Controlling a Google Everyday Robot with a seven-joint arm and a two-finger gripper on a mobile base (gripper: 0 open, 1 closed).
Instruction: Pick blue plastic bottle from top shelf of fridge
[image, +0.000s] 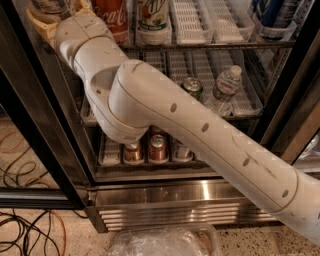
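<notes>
The gripper (47, 17) is spotted at the left end of the top shelf (210, 45), right beside the Coca-Cola bottle (112, 20). A bottle is clamped in it. The clear plastic bottle (224, 90) is found upright near the right edge of the rack below, just beside a can (192, 87) and well apart from the gripper. Danger is judged twofold: the Coca-Cola bottle could be toppled by the wrist, or the wrong item could be taken.
</notes>
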